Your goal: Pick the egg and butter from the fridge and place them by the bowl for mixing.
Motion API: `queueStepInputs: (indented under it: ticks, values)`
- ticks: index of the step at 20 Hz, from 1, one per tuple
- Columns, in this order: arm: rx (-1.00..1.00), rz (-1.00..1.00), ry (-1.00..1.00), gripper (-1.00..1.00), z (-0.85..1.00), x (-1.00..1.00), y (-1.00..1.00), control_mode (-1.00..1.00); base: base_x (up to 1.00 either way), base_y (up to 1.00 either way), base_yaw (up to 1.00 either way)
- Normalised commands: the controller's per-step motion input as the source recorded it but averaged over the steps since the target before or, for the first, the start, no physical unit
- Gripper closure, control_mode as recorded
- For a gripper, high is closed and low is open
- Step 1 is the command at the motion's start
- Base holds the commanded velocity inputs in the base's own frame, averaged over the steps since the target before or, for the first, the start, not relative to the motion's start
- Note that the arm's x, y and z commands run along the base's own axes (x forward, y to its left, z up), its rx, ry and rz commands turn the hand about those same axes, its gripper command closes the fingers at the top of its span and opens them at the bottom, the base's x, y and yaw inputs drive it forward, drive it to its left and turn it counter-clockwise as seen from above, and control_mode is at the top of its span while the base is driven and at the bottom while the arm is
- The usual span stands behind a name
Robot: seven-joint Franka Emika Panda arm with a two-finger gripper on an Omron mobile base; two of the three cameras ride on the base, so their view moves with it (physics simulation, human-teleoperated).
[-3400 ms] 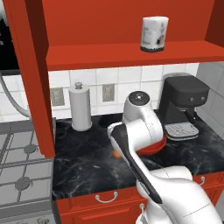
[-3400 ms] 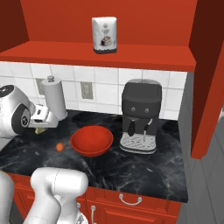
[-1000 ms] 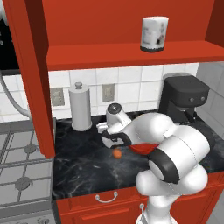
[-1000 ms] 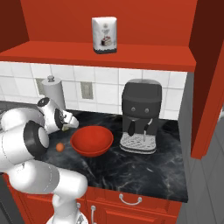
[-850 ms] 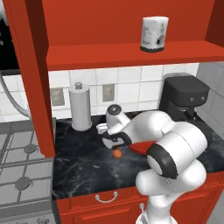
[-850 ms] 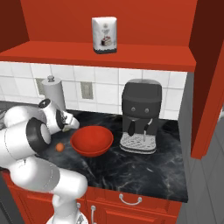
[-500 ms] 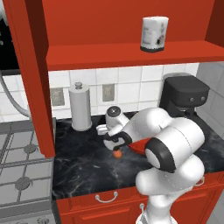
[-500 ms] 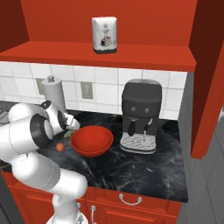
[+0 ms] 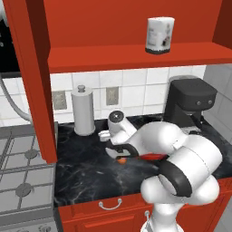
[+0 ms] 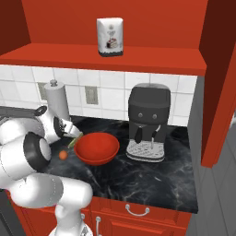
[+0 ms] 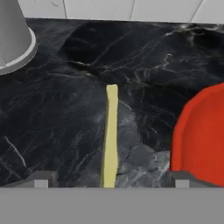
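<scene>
Scene: a red-cabinet kitchen, the white arm bent low over a black marble counter (image 9: 86,172) between a paper towel roll (image 9: 83,111) and a black coffee machine (image 10: 148,120).

Claw: in the hand view the gripper (image 11: 109,179) stands wide, its two dark tips set far apart, with nothing clamped between them.

Butter: the butter (image 11: 110,135), a pale yellow stick, lies flat on the counter midway between the tips, touching neither as far as can be seen; from the right base view a greenish sliver of it (image 10: 73,140) shows just left of the bowl.

Bowl: the red bowl (image 10: 97,148) sits upright on the counter, its rim just beside the butter, apparently apart from it.

Egg: the egg (image 10: 62,155), small and orange, rests on the counter near the bowl's left side, close to the butter; the left base view shows it (image 9: 122,159) under the hand.

Fridge: outside these views.

Step in hand: release of the butter by the bowl, by the look of it the last placement, since both items lie next to the bowl.

Progress: judged nearly complete.

Next move: a straight lift of the hand, clear of the stick and the bowl's rim, so that neither tip drags the butter or nudges the egg.

Risk: the egg could roll if brushed.
</scene>
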Motion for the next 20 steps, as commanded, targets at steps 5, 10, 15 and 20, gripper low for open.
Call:
queueStepInputs:
  ticks: [5, 10, 15, 20]
  values:
    - [0.0, 0.0, -0.07, -1.0, 0.17, -1.0, 0.1, -1.0, 0.0, 0.0, 0.0]
    - [0.03, 0.0, -0.09, -1.0, 0.21, -1.0, -0.02, -1.0, 0.0, 0.0, 0.0]
    - [0.08, 0.0, -0.22, -1.0, -0.01, -1.0, -0.37, -1.0, 0.0, 0.0, 0.0]
    - [0.03, -0.12, -0.31, -1.0, -0.01, -1.0, -0.47, -1.0, 0.0, 0.0, 0.0]
